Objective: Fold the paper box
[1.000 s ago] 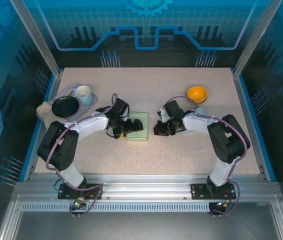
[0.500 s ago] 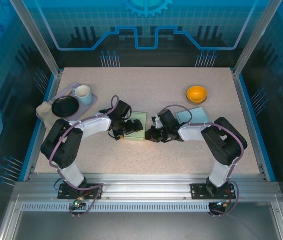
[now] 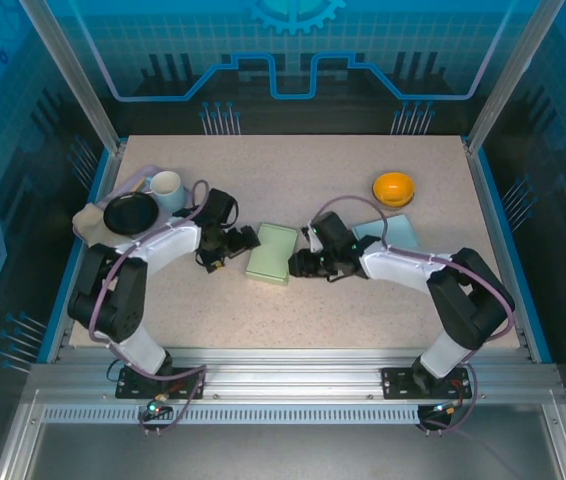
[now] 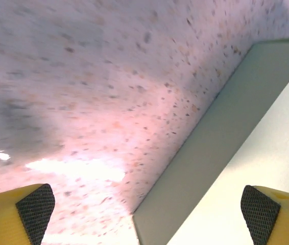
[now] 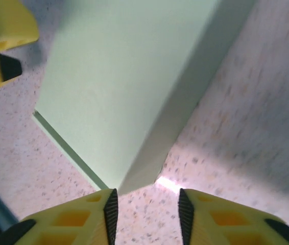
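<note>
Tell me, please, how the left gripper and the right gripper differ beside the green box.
The left gripper stands wide open; the right gripper is only narrowly parted. The left gripper sits left of the green box in the top view, the right gripper to its right. Both face the box and hold nothing.

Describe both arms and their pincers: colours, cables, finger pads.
The left arm and right arm have white shells with black joints; a purple cable loops along each. The left pincer and right pincer have yellow fingers faced with black cross-hatched pads.
</note>
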